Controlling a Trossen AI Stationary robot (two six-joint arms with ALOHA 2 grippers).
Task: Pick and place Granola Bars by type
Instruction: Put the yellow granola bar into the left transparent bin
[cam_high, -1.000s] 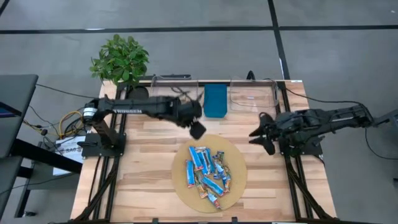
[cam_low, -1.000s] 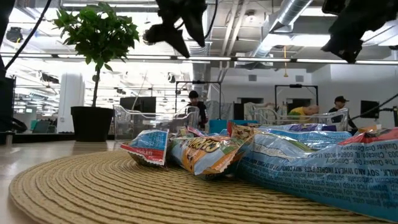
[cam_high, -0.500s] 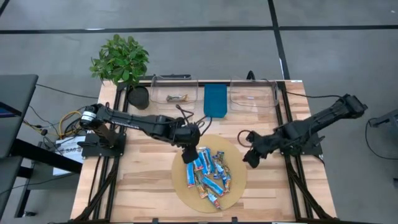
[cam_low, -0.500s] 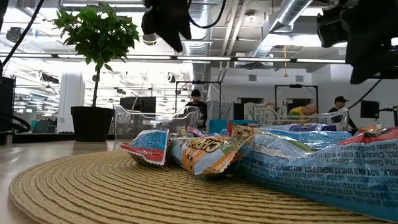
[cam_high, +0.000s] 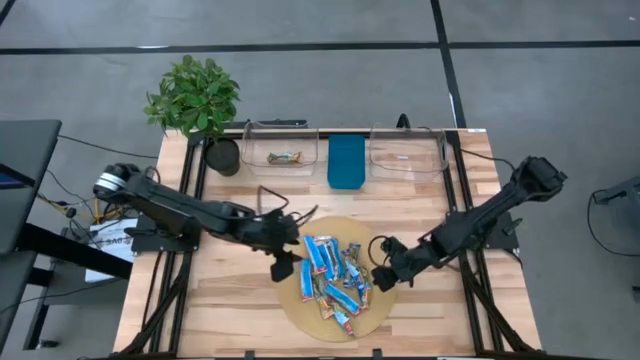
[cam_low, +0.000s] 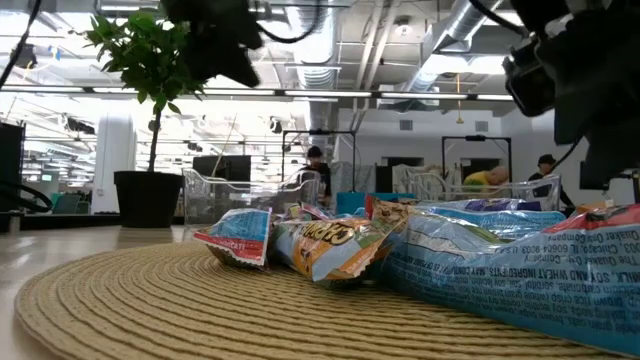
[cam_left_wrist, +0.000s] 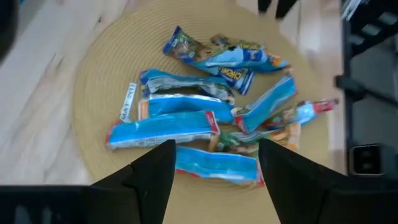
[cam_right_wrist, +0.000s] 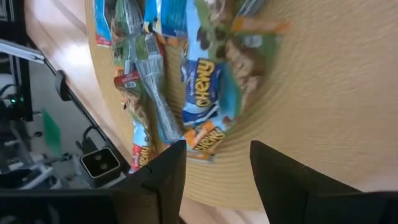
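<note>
Showing one bar (cam_high: 284, 157), apparently, in a bin (cam_high: 281, 148), unlike wrist views.

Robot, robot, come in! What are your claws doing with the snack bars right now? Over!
Left gripper open, at the mat's left edge. Right gripper open, at its right edge. Snack bars piled on the round mat, none held. One bar in the left bin.
</note>
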